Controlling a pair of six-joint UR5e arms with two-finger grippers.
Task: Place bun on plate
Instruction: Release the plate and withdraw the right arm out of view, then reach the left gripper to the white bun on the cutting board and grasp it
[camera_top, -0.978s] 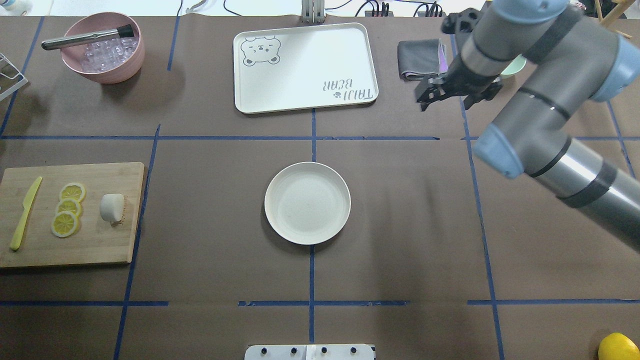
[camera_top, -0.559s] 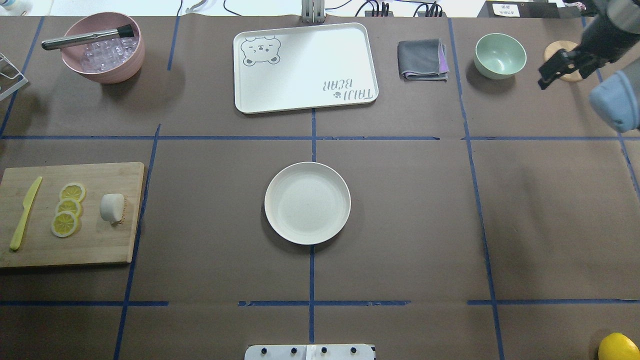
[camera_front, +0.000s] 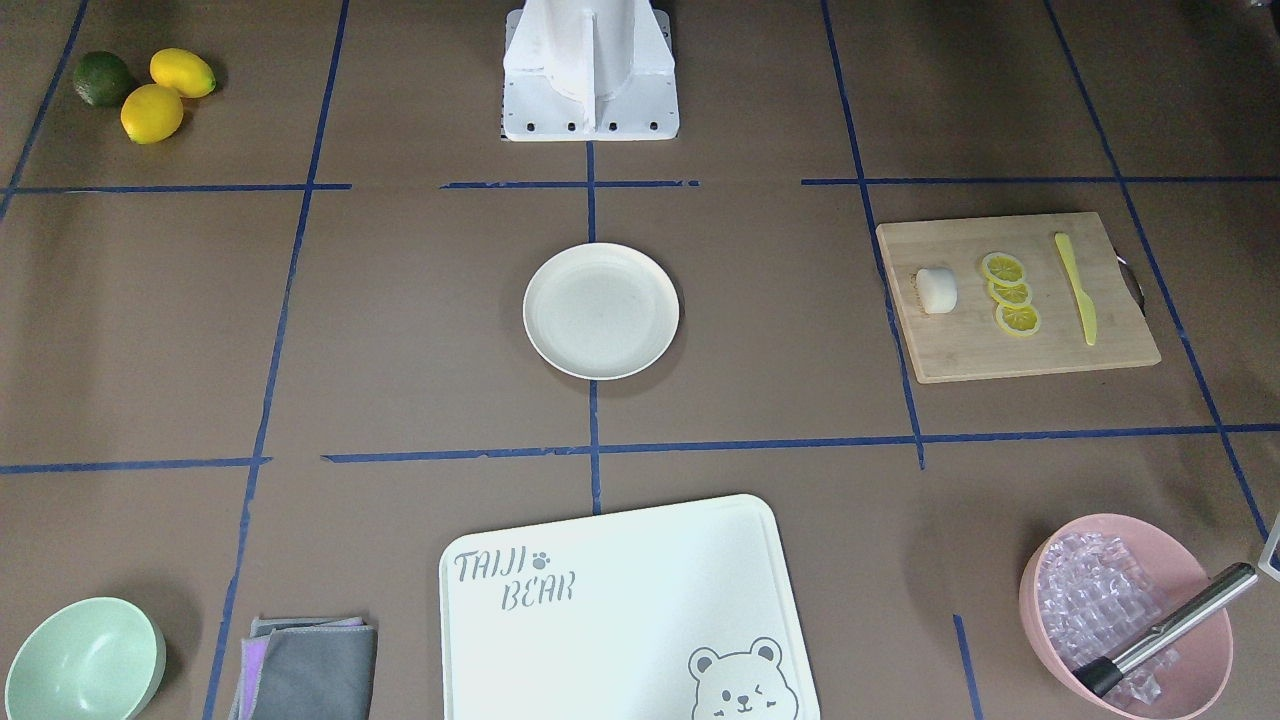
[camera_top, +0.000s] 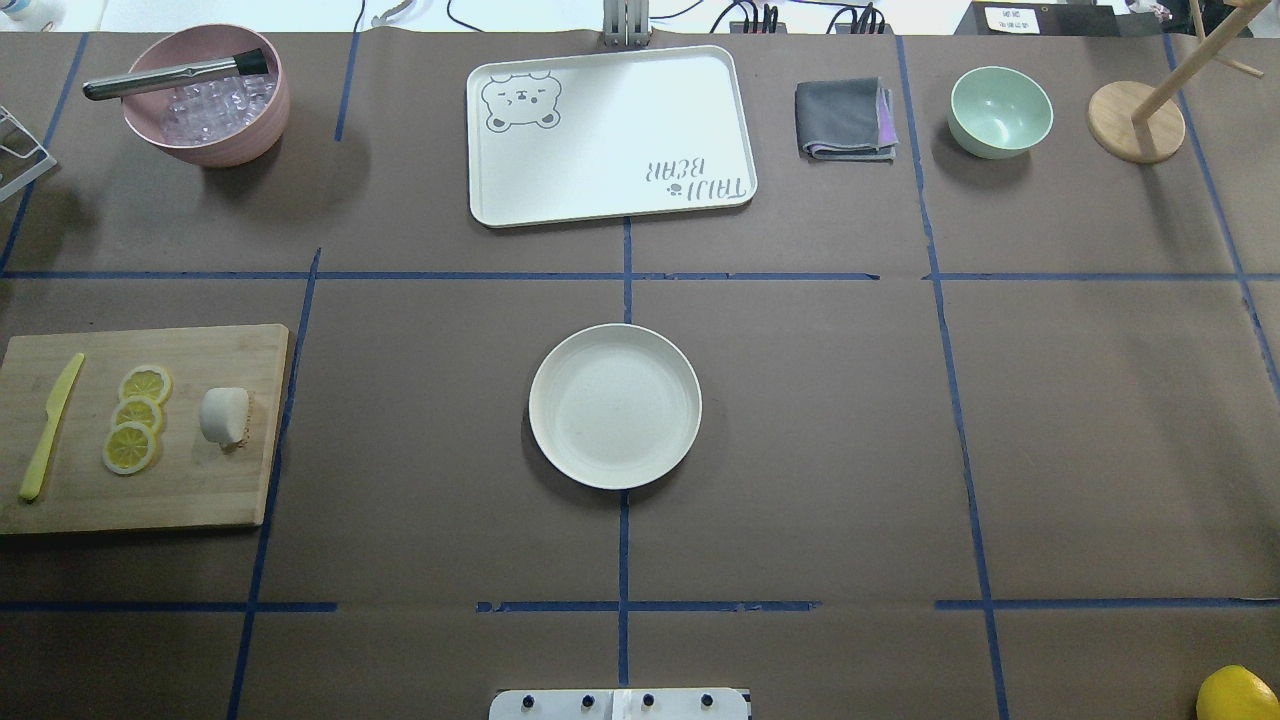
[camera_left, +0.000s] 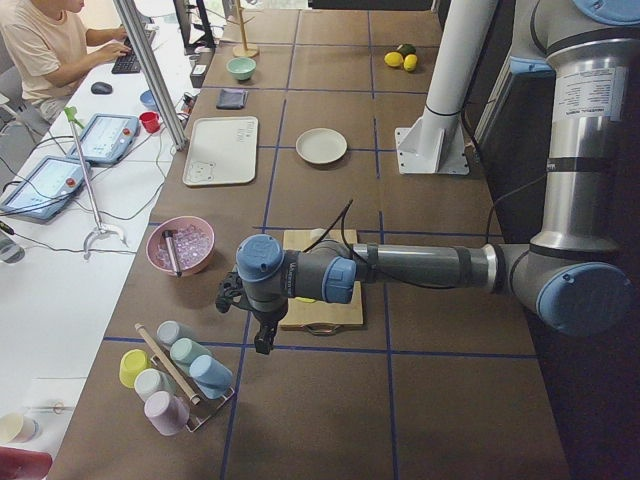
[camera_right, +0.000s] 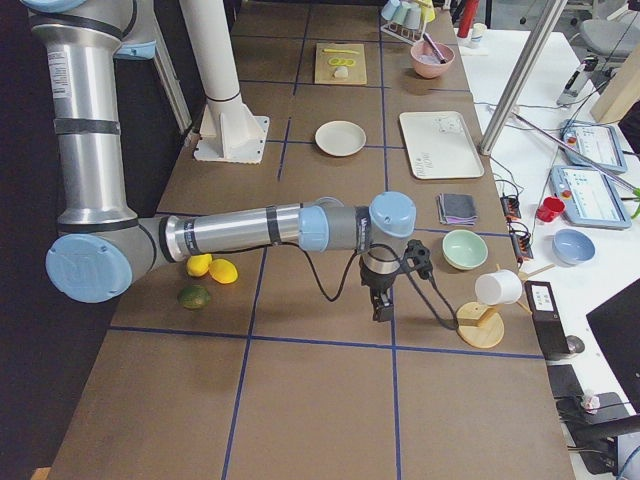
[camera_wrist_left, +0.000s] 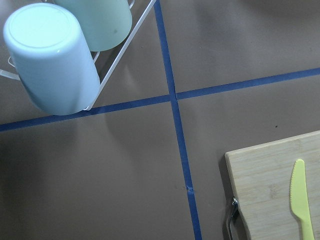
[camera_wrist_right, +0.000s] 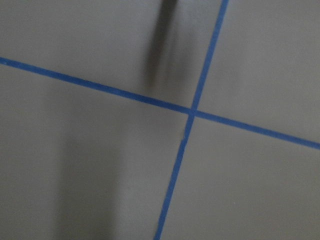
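Observation:
The white bun (camera_top: 222, 415) (camera_front: 937, 290) lies on a wooden cutting board (camera_top: 200, 480), beside three lemon slices (camera_top: 138, 415). The empty cream plate (camera_top: 615, 406) (camera_front: 601, 311) sits at the table's middle, well apart from the bun. Neither arm shows in the overhead or front views. In the exterior left view my left gripper (camera_left: 262, 338) hangs beyond the board's outer end, near a cup rack. In the exterior right view my right gripper (camera_right: 382, 305) hangs over bare table near a mug stand. Both are open.
A yellow knife (camera_top: 50, 425) lies on the board. A pink bowl (camera_top: 205, 95) of ice, a white tray (camera_top: 610, 135), a folded cloth (camera_top: 845, 120), a green bowl (camera_top: 1000, 110) and a wooden stand (camera_top: 1135, 120) line the far side. Cups (camera_wrist_left: 50, 55) fill a rack.
My right arm has swung away to the right and left the overhead view, uncovering the green bowl and then the wooden stand. Bun and plate have not moved.

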